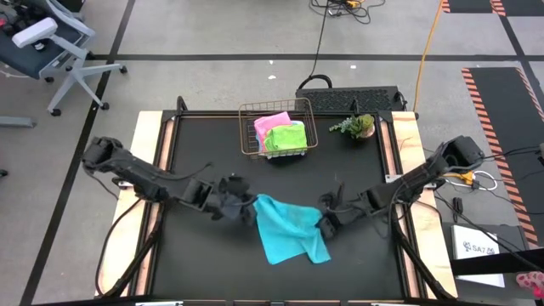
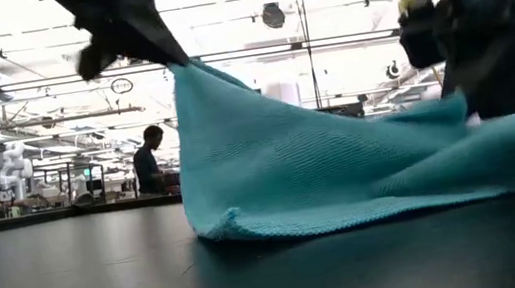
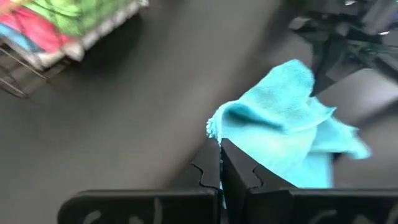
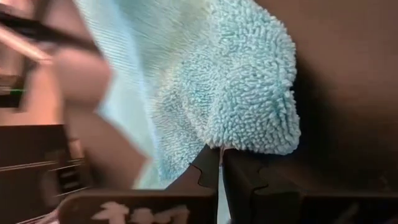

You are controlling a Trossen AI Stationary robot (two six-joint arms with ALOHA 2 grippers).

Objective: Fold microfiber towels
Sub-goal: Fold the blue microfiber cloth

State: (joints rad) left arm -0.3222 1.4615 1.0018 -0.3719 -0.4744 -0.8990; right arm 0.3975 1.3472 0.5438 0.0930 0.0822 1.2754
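Observation:
A cyan microfiber towel (image 1: 287, 229) is spread at the middle of the black table, between my two grippers. My left gripper (image 1: 248, 204) is shut on the towel's far-left corner, and my right gripper (image 1: 326, 221) is shut on its far-right corner. In the low view the left corner is raised high under my left gripper (image 2: 159, 55), the right corner sits lower by my right gripper (image 2: 473, 98), and the towel's near part (image 2: 279, 224) lies on the table. Folded pink and lime green towels (image 1: 280, 132) rest in a copper wire basket (image 1: 246, 144) at the back. My left gripper pinches the towel's corner (image 3: 215, 129) between its two fingers (image 3: 208, 171), slanting down from the table's left. That corner is lifted and the cloth slopes from it down to the table. My right gripper pinches a corner fold (image 4: 249, 142) of the towel between its two fingers (image 4: 239, 174), slanting down from the table's right. The corner is held just above the table, the cloth beyond it sagging.
A small green plant (image 1: 357, 127) stands at the back right beside the basket. Bare black tabletop (image 1: 204, 263) lies near and left of the towel. Wooden side rails (image 1: 146, 161) edge the table. A person (image 2: 147, 160) shows far off in the room behind.

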